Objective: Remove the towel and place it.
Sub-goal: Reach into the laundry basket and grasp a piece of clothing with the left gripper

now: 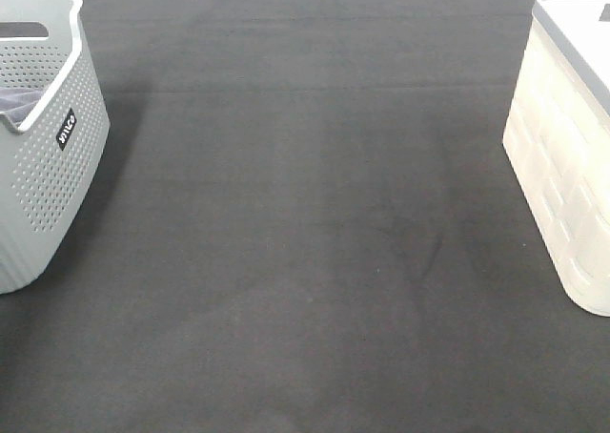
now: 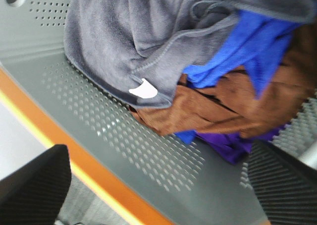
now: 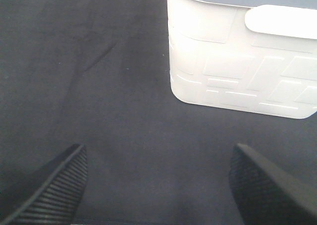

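The towel (image 2: 133, 36), grey-lavender with a stitched hem and a small white tag, lies on top of a pile of cloths inside the grey perforated basket (image 2: 124, 145). My left gripper (image 2: 158, 185) is above the basket, still well short of the towel, open, its two black fingers (image 2: 34, 185) wide apart with nothing between them. In the high view only a sliver of grey cloth (image 1: 19, 104) shows inside the basket (image 1: 48, 166) at the left edge; neither arm appears there. My right gripper (image 3: 158, 185) is open above the dark mat, empty.
Blue (image 2: 247, 41), brown (image 2: 233, 106) and purple (image 2: 223, 145) cloths lie under the towel. A white bin (image 1: 572, 156) with a grey rim stands at the right edge, close ahead of my right gripper (image 3: 242, 51). Dark mat (image 1: 305, 242) lies between basket and bin.
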Robot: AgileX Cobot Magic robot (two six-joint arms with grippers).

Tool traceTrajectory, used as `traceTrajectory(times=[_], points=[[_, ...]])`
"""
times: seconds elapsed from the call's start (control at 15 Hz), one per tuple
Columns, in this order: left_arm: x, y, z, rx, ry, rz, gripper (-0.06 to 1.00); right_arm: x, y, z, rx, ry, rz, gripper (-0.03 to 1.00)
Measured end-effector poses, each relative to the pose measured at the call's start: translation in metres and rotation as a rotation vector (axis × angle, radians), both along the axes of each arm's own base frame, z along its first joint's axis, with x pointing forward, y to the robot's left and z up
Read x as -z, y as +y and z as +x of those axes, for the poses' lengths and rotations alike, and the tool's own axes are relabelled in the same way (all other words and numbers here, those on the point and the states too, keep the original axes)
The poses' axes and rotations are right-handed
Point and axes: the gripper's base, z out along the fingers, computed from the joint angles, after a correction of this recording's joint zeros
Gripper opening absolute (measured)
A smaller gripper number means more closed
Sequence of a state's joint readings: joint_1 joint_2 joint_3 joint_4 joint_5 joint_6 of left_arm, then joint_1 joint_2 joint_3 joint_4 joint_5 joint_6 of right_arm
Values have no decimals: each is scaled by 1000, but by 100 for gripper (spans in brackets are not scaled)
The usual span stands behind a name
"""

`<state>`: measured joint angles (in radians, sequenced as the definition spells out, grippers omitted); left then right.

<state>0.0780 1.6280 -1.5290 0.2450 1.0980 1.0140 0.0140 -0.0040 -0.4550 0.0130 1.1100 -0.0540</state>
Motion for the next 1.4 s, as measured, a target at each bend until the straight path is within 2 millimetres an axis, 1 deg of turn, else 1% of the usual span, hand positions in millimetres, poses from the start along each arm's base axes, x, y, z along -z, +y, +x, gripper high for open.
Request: traceTrajectory(times=[0.13,0.2,0.33,0.53,0.67,0.73,0.93,1.07,1.2,1.27,1.4], points=[[36,3,27,61,60,41,90,0,0,0,0,0,0,76],[51,4,36,88,90,53,90,0,0,0,0,0,0,76],[78,5,49,108,146,56,89,0,0,0,0,0,0,76],[109,8,65,129,195,79,86,0,0,0,0,0,0,76],[122,11,77,131,214,87,86,0,0,0,0,0,0,76],[125,12,83,130,211,87,85,0,0,0,0,0,0,76],[131,18,95,131,206,93,83,0,0,0,0,0,0,76],[133,26,103,123,194,93,79,0,0,0,0,0,0,76],[140,28,107,125,203,85,75,0,0,0,0,0,0,76],[147,27,108,132,219,70,75,0,0,0,0,0,0,76],[155,27,111,139,221,66,74,0,0,0,0,0,0,76]])
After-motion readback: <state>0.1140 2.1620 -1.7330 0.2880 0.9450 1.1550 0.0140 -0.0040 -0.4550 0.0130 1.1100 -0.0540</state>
